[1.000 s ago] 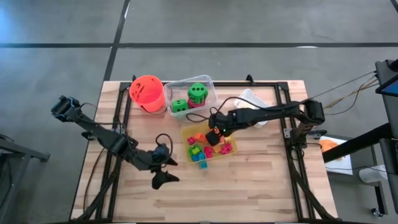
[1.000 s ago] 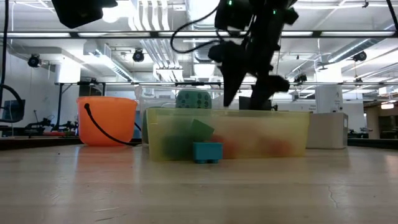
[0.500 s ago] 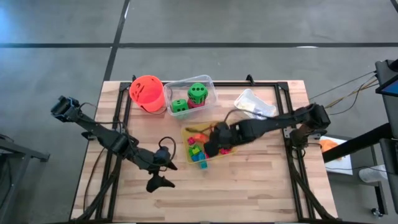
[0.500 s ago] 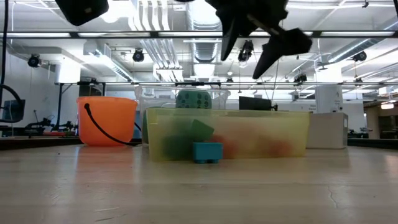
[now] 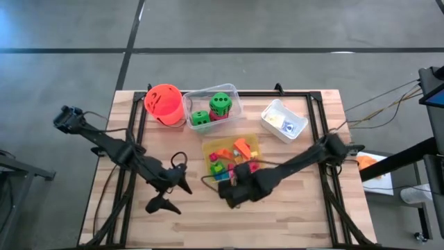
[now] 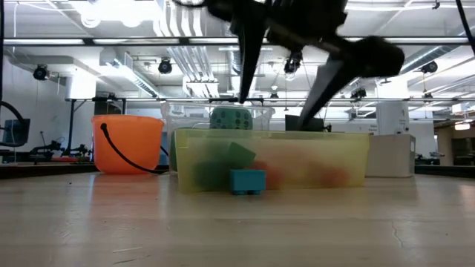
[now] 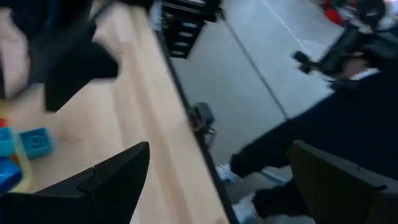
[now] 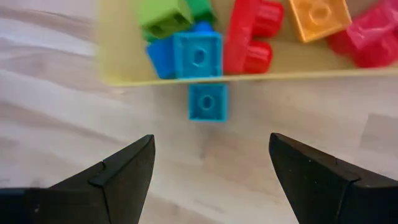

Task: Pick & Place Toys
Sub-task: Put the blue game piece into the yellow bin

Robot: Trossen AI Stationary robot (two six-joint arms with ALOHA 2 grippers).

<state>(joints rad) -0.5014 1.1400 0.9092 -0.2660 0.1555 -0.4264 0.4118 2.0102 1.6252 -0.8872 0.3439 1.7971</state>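
Several bright blocks (green, blue, red, orange, pink) lie in the yellow tray (image 5: 239, 147), which also shows in the right wrist view (image 8: 124, 78). One blue block (image 8: 208, 101) lies flat on the table just outside the tray's near wall; it also shows in the low view (image 6: 247, 180). My right gripper (image 8: 211, 180) is open and empty above the table, on the near side of that block, and shows in the high view (image 5: 232, 194). Two green dotted dice (image 5: 211, 110) sit in the clear tray (image 5: 232, 90). My left gripper (image 5: 170, 193) is open and empty, left of the yellow tray.
The orange bucket (image 5: 164, 104) stands at the far left beside the clear tray. A white tray (image 5: 284, 119) sits at the far right. A person in dark clothing (image 7: 323, 124) stands beyond the table edge in the left wrist view. Bare wood lies along the near edge.
My right gripper has gone from over the yellow tray toward the table's near edge, past the tray's near wall, and its arm has swung off the white tray. My left gripper has shifted a little toward the table's left edge. The blocks have stayed put.
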